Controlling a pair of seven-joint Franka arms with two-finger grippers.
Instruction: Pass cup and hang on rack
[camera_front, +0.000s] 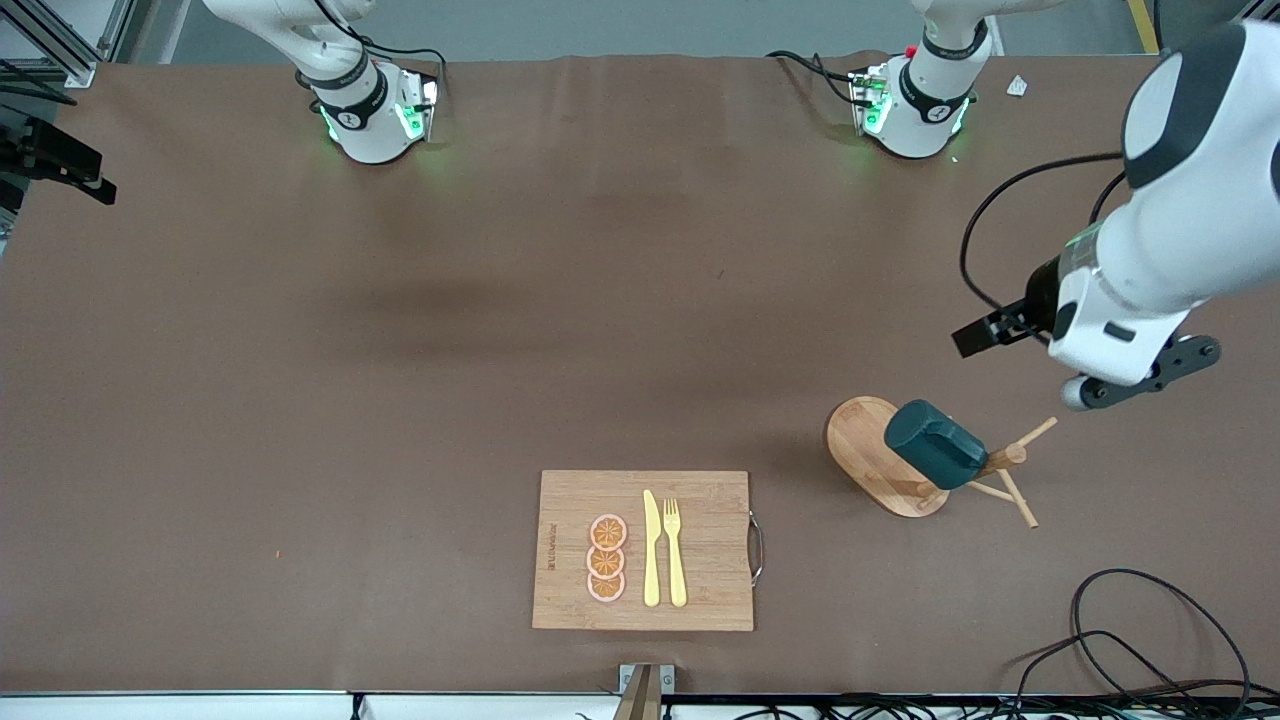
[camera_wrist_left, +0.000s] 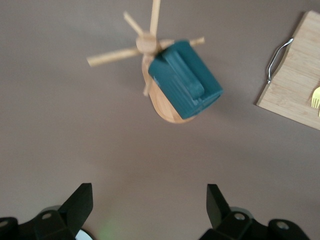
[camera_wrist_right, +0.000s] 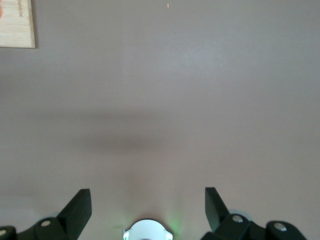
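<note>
Since the cup (camera_front: 934, 443) hangs on the rack (camera_front: 885, 458), I judge the task done; left gripper (camera_wrist_left: 149, 206) and right gripper (camera_wrist_right: 148, 204) fingers spread wide, empty.

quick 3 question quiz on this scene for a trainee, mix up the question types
1. True or false: the dark teal ribbed cup hangs on a peg of the light wooden mug rack.
2. Which lies on the rectangular bamboo cutting board? A) spoon B) yellow knife and yellow fork C) plate
3. Fill in: the left gripper has its jaws ____ over bare table beside the rack.

Key: 1 true; 2 B; 3 open. The right gripper is open too, over bare table.
</note>
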